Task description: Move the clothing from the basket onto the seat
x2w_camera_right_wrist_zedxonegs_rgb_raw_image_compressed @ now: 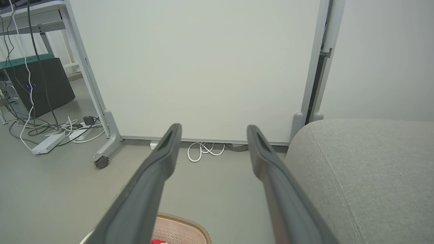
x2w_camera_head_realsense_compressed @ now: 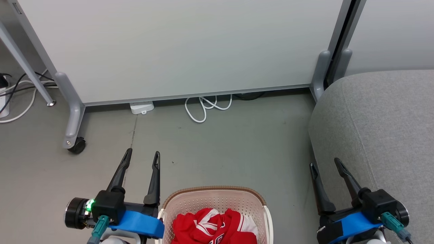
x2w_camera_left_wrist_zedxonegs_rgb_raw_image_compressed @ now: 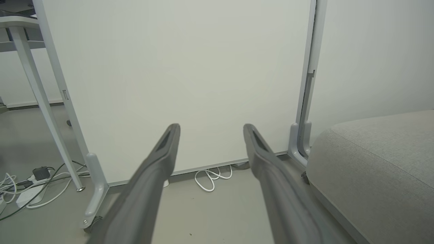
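Head cam looks steeply down over basket (x2w_camera_head_realsense_compressed: pixel 213 188); 2 wrist cams sit low, facing fwd at partition panel (x2w_camera_left_wrist_zedxonegs_rgb_raw_image_compressed: pixel 190 67); all 3 share it, sofa (x2w_camera_right_wrist_zedxonegs_rgb_raw_image_compressed: pixel 366 169), white cable (x2w_camera_head_realsense_compressed: pixel 207 104).

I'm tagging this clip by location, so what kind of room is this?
Probably an office or lab: a wheeled partition panel stands behind, a cabled power strip lies on the floor, and a grey sofa sits near a laundry basket.

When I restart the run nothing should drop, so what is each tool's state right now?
Left tool: open, holding nothing.
Right tool: open, holding nothing.
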